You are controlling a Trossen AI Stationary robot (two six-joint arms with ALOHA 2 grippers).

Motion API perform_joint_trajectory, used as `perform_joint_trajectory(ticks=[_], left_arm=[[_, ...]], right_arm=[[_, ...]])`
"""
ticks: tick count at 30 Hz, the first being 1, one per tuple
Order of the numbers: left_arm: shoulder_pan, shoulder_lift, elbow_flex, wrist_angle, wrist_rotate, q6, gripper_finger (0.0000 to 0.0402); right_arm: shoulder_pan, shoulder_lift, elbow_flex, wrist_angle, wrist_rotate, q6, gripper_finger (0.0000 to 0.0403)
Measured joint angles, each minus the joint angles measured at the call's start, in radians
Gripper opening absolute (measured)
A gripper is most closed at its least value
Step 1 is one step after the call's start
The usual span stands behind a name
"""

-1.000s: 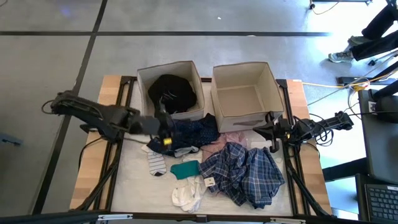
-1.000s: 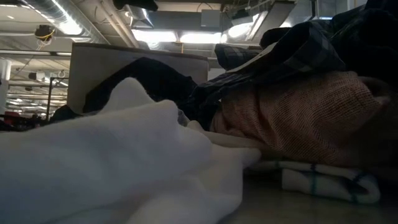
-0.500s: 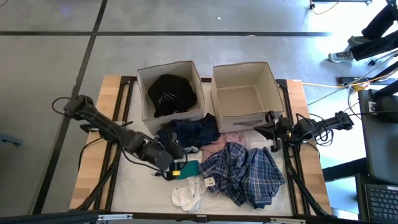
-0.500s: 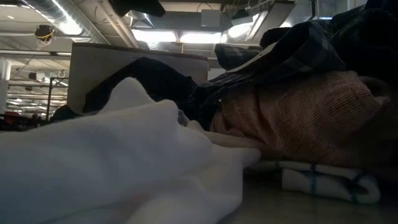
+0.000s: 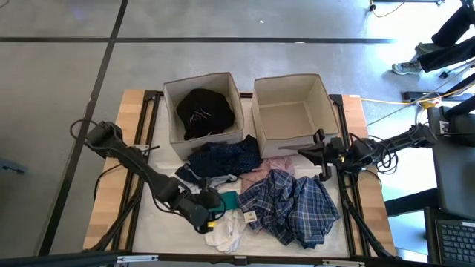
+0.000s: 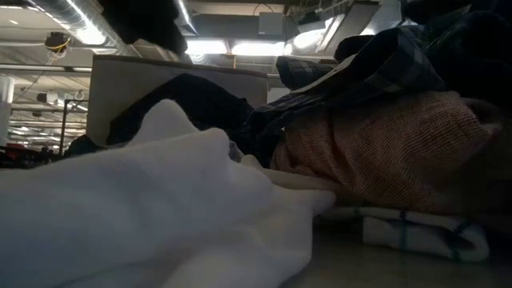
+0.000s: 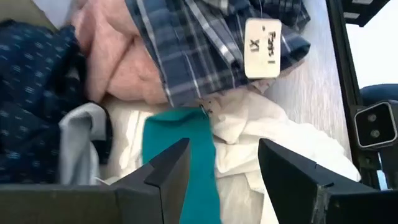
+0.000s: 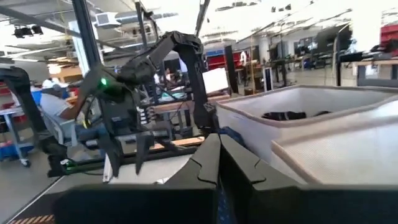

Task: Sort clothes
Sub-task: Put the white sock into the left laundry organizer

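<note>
The clothes lie in a heap on the table's near half: a navy piece (image 5: 226,157), a dusty-pink one (image 5: 271,167), a blue-plaid shirt (image 5: 297,204) with a tag, a white piece (image 5: 226,233) and a small teal item (image 5: 226,199). A black garment (image 5: 205,111) lies in the left beige box (image 5: 172,93). My left gripper (image 5: 214,210) is open just above the teal item (image 7: 186,149), one finger over it and one over the white piece (image 7: 267,137). The arm hides the striped sock. My right gripper (image 5: 320,156) is shut and empty beside the right box (image 5: 326,100).
The two beige boxes stand side by side at the table's far edge; the right one holds nothing. The table's dark frame rails run along both sides. A person's legs (image 5: 445,37) show on the floor at the far right.
My left gripper has swung from the navy piece by the left box toward the table's near edge and down over the teal item and the white piece. The arm now covers the striped sock. The clothes have not moved.
</note>
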Motion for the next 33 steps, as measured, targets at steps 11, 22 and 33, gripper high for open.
perform_joint_trajectory(ticks=[11, 22, 33], left_arm=[[-0.022, 0.116, 0.0, 0.044, 0.08, -0.103, 0.018], [-0.033, 0.176, 0.0, 0.202, 0.138, 0.038, 0.018], [-0.031, 0.271, 0.0, 0.286, 0.131, 0.381, 0.018]], right_arm=[[0.217, 0.438, 0.24, 0.003, 0.165, -0.069, 0.0012], [0.359, 0.723, 0.427, -0.003, 0.219, -0.161, 0.0012], [0.363, 0.743, 0.443, -0.069, 0.184, -0.11, 0.0012]])
